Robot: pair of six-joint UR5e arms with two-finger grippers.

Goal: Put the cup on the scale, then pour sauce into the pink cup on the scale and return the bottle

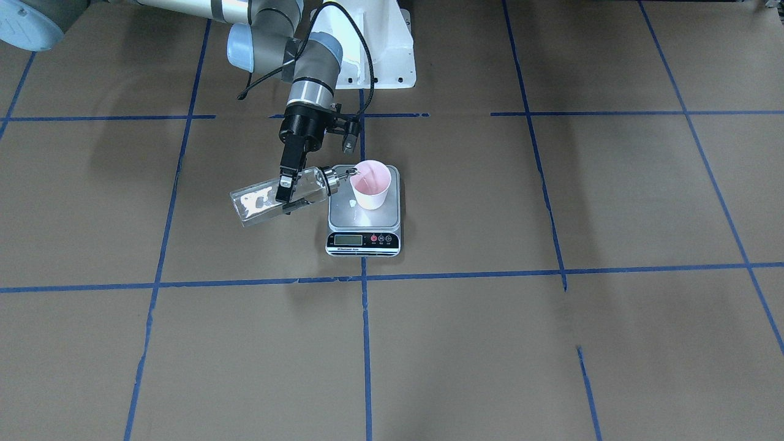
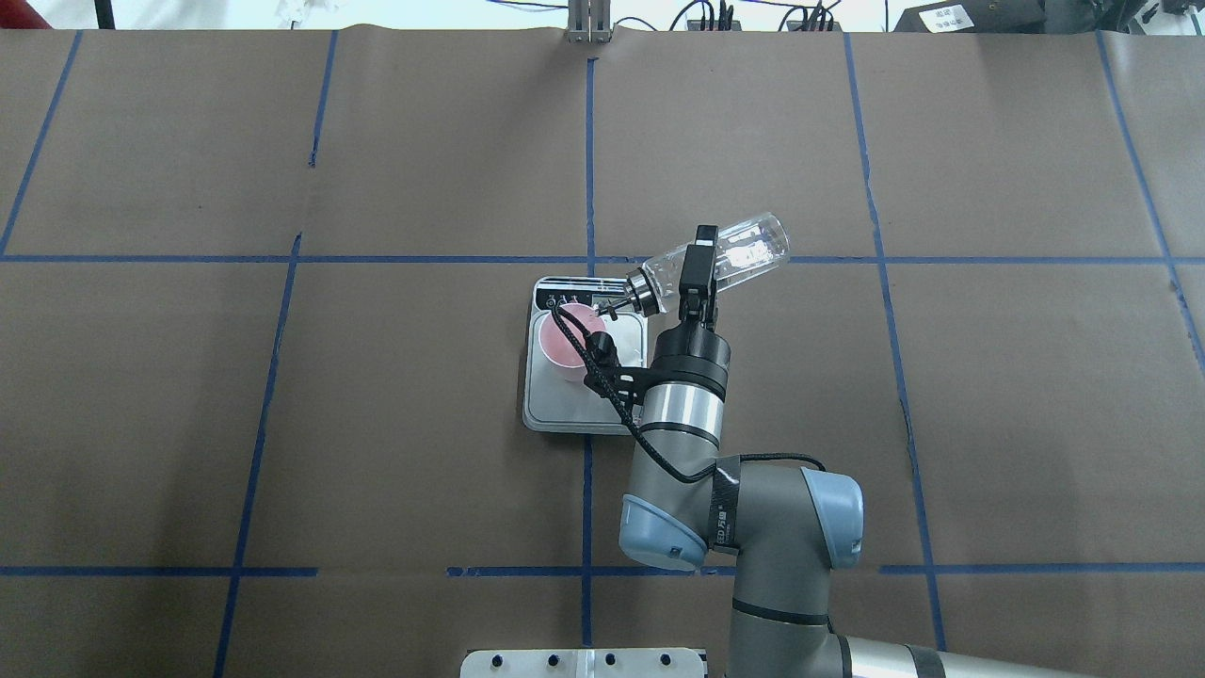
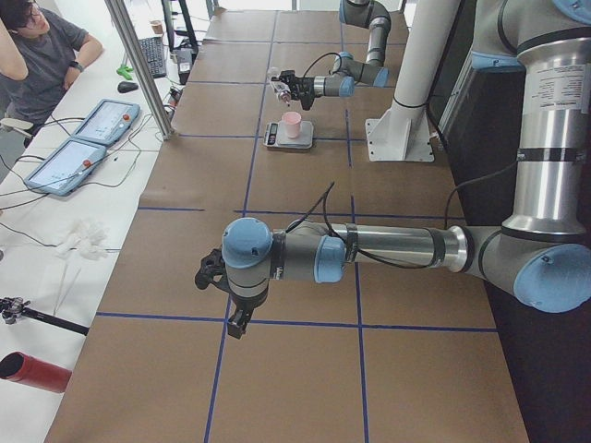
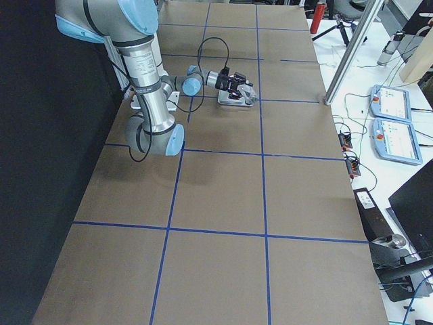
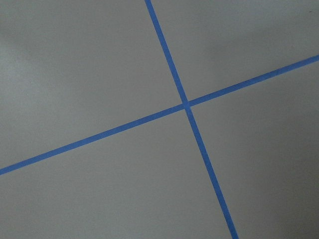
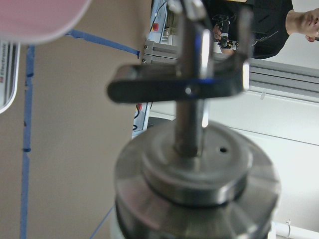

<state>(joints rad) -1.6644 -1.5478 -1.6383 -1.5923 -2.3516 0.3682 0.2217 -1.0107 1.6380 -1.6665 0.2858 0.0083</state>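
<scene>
The pink cup (image 1: pixel 372 182) stands upright on the steel plate of the scale (image 1: pixel 364 240), near the plate's middle. My right gripper (image 1: pixel 285 190) is shut on the clear glass bottle (image 1: pixel 257 205) and holds it tilted, nearly level. Its metal spout (image 1: pixel 340 176) reaches the cup's rim. The overhead view shows the same: cup (image 2: pixel 565 344), scale (image 2: pixel 565 414), bottle (image 2: pixel 748 247), gripper (image 2: pixel 697 275). The sauce is clear; I cannot make out a stream. The right wrist view shows the cap (image 6: pixel 199 174) up close. My left gripper (image 3: pixel 235 323) hangs over bare table far from the scale; I cannot tell if it is open.
Brown paper with blue tape lines (image 1: pixel 365 277) covers the table. The robot's white base (image 1: pixel 380 55) stands behind the scale. A small white speck (image 1: pixel 353 202) lies on the plate. An operator (image 3: pixel 42 55) and tablets (image 3: pixel 78 152) are beyond the far table edge.
</scene>
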